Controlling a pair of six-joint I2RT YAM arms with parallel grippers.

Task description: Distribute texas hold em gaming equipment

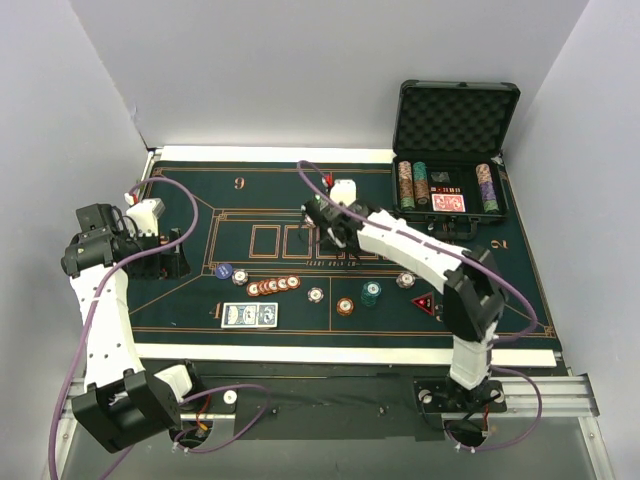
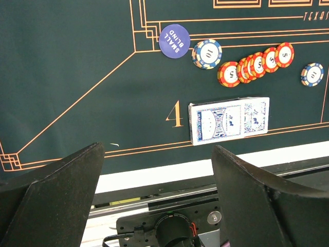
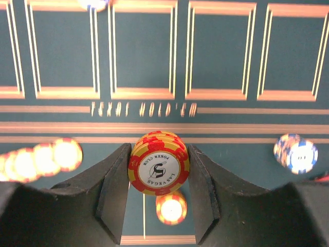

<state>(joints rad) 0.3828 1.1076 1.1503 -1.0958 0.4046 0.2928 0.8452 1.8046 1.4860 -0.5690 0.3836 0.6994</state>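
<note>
My right gripper (image 3: 158,163) is shut on a small stack of red-and-yellow poker chips (image 3: 157,168), held above the felt just below the "Texas Hold'em" lettering. In the top view it (image 1: 337,245) hangs over the mat's middle. Under it lies one orange chip (image 3: 171,208). A fanned row of orange chips (image 2: 255,64) lies beside a blue-yellow chip (image 2: 207,53). Blue-backed cards (image 2: 229,121) rest by the number 4. My left gripper (image 2: 157,159) is open with nothing in it, at the mat's left side (image 1: 170,255).
A dark blue "small blind" disc (image 2: 174,40) lies left of the chip row. A teal stack (image 1: 371,293), a white-blue chip (image 1: 406,280) and a red triangle marker (image 1: 425,303) lie right of centre. The open black case (image 1: 455,120) at back right holds chip rows and a red-backed deck (image 1: 449,203).
</note>
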